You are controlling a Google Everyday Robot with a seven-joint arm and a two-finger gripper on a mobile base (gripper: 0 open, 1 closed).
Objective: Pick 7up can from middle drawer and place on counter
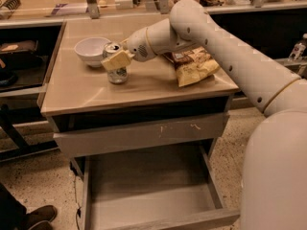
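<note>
Gripper (116,57) clamped on 7up can (117,74), upright on counter (86,92) nr white bowl (91,49); middle drawer (144,195) open below; speckled floor (38,186).

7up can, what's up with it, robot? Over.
Gripper at 7up can. Can upright on counter. White bowl close beside it, chip bag further off. Middle drawer open.

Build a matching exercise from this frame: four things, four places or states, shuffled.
1. 7up can
2. white bowl
3. chip bag
4. middle drawer

A. pulled out, floor bare
B. on the counter, partly under the arm
C. upright on the counter, gripper at its upper half
D. on the counter, beside the can, near the left edge

Pairs: 1-C, 2-D, 3-B, 4-A
</note>
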